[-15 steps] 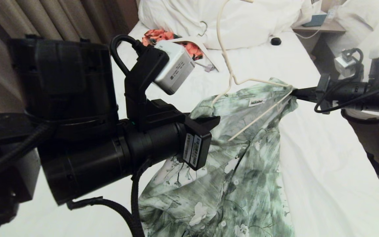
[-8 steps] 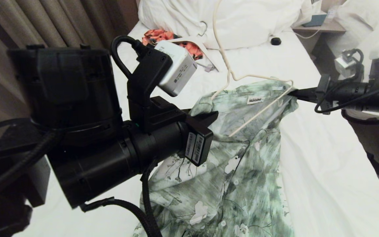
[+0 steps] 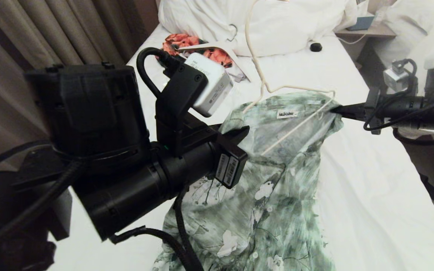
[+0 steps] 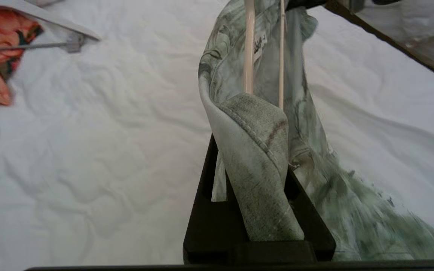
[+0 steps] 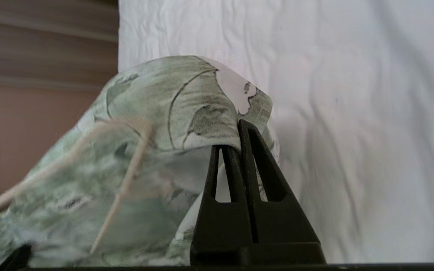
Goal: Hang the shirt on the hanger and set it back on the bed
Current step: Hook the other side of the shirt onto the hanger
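The bed (image 3: 371,195), under a plain white sheet, runs from 6 toward 12 o'clock, beige curtains (image 3: 21,45) at 10. The shirt (image 3: 269,195) hangs lengthwise along it, collar toward 12. The left pincer (image 3: 239,132) clamps one shoulder at 9; the right pincer (image 3: 334,109) is closed on the other at 3. The hanger (image 3: 296,90) sits inside the collar, hook rising toward the pillows (image 3: 285,26).

Head camera looks down along the bed (image 3: 352,180); both wrist cameras sit close behind the shirt (image 3: 273,180), shared by all.
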You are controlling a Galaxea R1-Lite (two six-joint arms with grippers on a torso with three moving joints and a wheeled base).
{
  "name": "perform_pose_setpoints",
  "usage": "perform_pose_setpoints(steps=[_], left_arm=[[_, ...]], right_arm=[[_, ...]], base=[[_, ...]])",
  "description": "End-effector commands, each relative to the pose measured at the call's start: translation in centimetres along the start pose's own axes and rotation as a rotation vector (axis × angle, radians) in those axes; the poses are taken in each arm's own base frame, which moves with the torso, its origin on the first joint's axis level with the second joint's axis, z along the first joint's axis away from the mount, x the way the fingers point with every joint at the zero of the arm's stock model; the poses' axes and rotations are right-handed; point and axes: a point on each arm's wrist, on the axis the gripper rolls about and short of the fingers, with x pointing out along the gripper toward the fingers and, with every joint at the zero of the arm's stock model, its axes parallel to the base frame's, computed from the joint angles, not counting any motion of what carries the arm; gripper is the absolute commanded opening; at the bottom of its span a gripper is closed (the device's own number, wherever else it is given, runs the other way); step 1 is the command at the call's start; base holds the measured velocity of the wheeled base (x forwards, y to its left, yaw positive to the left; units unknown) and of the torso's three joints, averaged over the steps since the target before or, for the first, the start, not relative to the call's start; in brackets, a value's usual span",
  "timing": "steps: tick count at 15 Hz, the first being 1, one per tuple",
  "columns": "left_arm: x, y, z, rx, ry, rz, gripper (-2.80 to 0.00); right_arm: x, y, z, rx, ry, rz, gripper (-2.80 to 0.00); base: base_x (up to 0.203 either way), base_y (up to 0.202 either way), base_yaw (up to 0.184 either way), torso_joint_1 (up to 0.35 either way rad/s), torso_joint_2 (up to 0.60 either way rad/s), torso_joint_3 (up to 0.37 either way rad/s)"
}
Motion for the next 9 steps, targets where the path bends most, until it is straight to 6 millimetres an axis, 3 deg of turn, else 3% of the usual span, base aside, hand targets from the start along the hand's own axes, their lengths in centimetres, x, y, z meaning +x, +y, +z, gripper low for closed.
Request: perform_pose_setpoints(steps=[1,9], left_arm=[[0.5,-0.1,-0.4,0.011,0.013,0.008,-2.8],[0.6,-0.7,-0.8,0.019,0.027,-0.011,-2.8]], right_arm=[[-0.4,0.4,-0.1,0.007,0.009,0.006,-2.8],[-1.8,1.4,0.6,-0.012,-0.022,0.01,-2.8]], base=[[0.0,0.0,0.0,0.0,0.0,0.0],[0.0,0.0,0.0,0.0,0.0,0.0]])
